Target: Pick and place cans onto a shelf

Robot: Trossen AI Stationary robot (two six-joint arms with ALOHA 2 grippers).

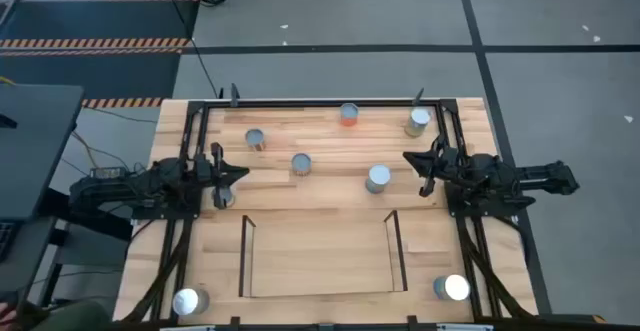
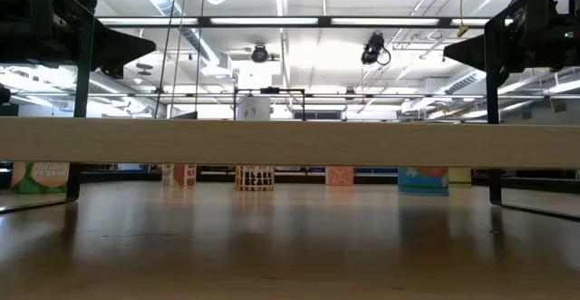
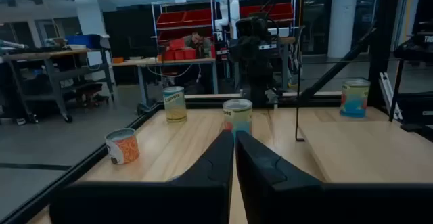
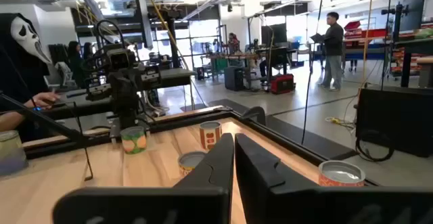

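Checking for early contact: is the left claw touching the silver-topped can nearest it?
Cannot tell. In the high view the left claw overlaps the silver-topped can from above, hiding any gap.

grey floor (image 1: 330, 11), bright ceiling lights (image 2: 272, 21), possibly red shelving (image 3: 186, 21).

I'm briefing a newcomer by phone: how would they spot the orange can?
Look along the table's far edge, beyond the shelf. Midway along that edge stands the orange can. It alone shows orange sides from above.
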